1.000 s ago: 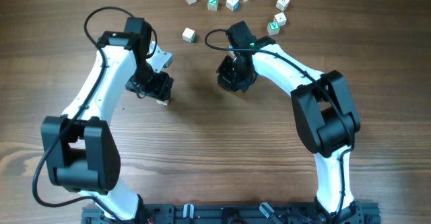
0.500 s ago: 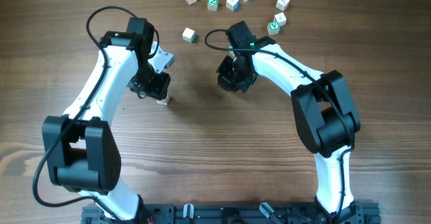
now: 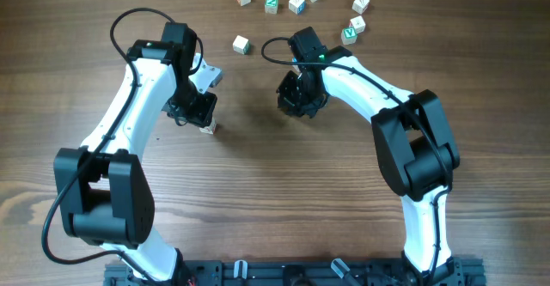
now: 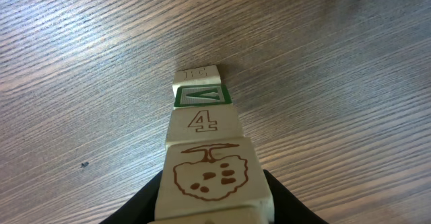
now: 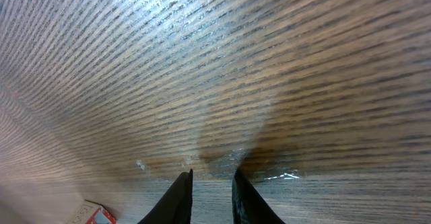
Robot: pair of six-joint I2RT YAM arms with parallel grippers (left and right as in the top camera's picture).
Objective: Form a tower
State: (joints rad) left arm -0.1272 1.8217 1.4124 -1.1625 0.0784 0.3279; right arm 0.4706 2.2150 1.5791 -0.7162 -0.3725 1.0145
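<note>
Overhead, tower: the tower [image 3: 209, 129] stands upright left of the desk's [image 3: 258, 200] middle, long axis vertical
Overhead, left gripper: the left gripper [image 3: 204, 119] hangs directly over the tower, pointing down along that axis; this is the nearer arm
Overhead, right gripper: the right gripper [image 3: 300, 100] is well apart from the tower, on its right, over bare wood
Overhead, loose cubes: loose cubes [image 3: 296, 4] lie scattered toward the far edge, one [image 3: 241, 44] apart from the rest
Overhead, containers: none in view
Left wrist, stack: seen down its length, the top cube [image 4: 209, 173] bears a brown fruit drawing; beneath come the numeral cube [image 4: 202, 121], the green-framed cube [image 4: 200, 96] and the bottom cube [image 4: 196, 72] on the wood
Left wrist, grip: fingers [image 4: 138, 208] lie against both sides of the top cube, grasping it; the cube looks square over the one below, which any release would depend on
Right wrist, grip: fingers [image 5: 178, 200] parted by a narrow gap, nothing between them
Right wrist, surroundings: wood grain below; a red-marked cube [image 5: 94, 214] shows only a corner at the view's lower left
</note>
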